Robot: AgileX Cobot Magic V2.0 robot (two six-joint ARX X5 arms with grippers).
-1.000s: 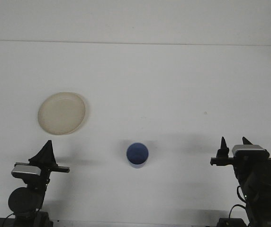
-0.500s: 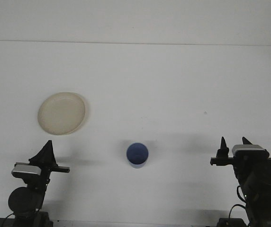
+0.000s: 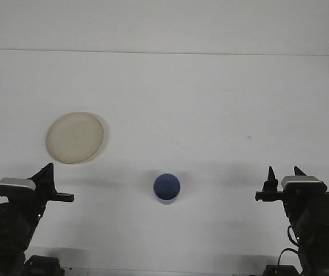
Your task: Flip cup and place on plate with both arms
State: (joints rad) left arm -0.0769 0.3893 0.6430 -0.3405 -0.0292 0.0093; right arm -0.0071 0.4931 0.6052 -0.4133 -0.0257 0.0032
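A small blue cup [image 3: 167,188] stands on the white table [image 3: 210,115], front and centre, and I look down onto its round top. A cream plate [image 3: 75,137] lies flat to the cup's left and further back. My left gripper [image 3: 48,171] hovers at the front left, just in front of the plate's near rim, holding nothing. At the front right my right gripper [image 3: 284,173] is open, its two dark fingertips [image 3: 271,174] pointing up with an empty gap between them. Both grippers are well clear of the cup.
The table's far edge [image 3: 164,52] meets a pale wall. The arm bases [image 3: 314,230] occupy the front corners.
My left arm has shifted to the left and slightly back, toward the plate's near rim. The right arm, cup and plate have not moved.
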